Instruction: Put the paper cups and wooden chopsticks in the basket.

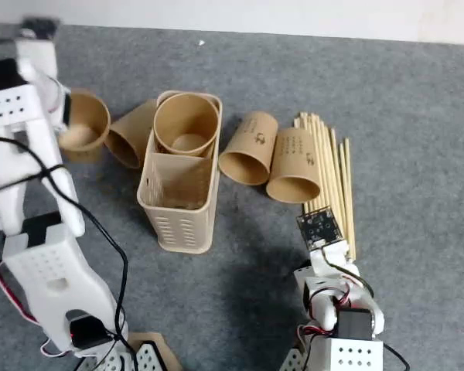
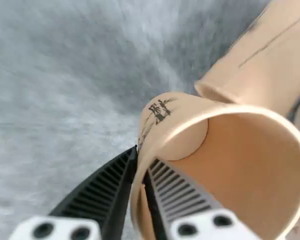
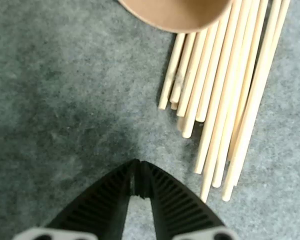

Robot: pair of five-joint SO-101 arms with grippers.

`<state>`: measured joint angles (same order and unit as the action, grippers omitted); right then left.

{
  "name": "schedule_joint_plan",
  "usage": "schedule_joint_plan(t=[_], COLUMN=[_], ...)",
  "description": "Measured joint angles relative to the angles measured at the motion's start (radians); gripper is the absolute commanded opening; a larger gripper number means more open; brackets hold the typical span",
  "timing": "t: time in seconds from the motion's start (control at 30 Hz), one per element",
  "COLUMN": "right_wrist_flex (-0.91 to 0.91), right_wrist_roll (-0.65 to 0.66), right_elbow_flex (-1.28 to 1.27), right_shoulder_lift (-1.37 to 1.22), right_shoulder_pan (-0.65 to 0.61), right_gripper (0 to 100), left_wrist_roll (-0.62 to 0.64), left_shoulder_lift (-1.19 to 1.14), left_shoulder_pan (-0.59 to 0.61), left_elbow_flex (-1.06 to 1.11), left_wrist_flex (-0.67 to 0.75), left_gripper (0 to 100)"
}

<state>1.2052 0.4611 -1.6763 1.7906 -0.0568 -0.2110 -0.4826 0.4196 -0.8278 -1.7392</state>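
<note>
Paper cup [image 1: 83,127]: left of basket [image 1: 178,224], wall pinched by left gripper [image 2: 141,162] (one finger inside, wrist view). Second cup [image 1: 185,124]: upright in basket. Chopsticks [image 1: 332,170]: right of basket; right gripper [image 3: 138,170] beside them, jaws pressed together.

Grey felt tabletop [image 1: 417,93], pale strip [image 1: 294,15] behind

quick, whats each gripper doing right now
left gripper: closed on the wall of a paper cup
right gripper: closed, holding nothing, beside the chopsticks
</note>
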Motion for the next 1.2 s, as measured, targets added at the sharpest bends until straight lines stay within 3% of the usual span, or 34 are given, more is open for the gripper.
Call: schedule_joint_plan(t=[0.27, 0.47, 0.67, 0.8, 0.97, 1.2], right_wrist_flex=[0.0, 0.0, 0.0, 0.0, 0.0, 0.0], right_wrist_roll=[0.0, 0.0, 0.0, 0.0, 0.0, 0.0], right_elbow_flex=[0.0, 0.0, 0.0, 0.0, 0.0, 0.0], right_shoulder_lift=[0.0, 0.0, 0.0, 0.0, 0.0, 0.0], right_shoulder_pan=[0.0, 0.0, 0.0, 0.0, 0.0, 0.0], right_gripper=[0.4, 0.4, 0.4, 0.4, 0.4, 0.4], left_wrist_roll=[0.002, 0.06, 0.117, 0.137, 0.138, 0.14], left_shoulder_lift=[0.336, 0.569, 0.499, 0.413, 0.359, 0.351], left_shoulder_pan=[-0.057, -0.307, -0.52, -0.537, -0.54, -0.532], left_elbow_flex=[-0.144, -0.049, 0.025, 0.028, 0.032, 0.034], left_wrist_flex=[-0.029, -0.031, -0.031, -0.031, -0.031, -0.031], left_gripper=[0, 0, 0, 3, 19, 19])
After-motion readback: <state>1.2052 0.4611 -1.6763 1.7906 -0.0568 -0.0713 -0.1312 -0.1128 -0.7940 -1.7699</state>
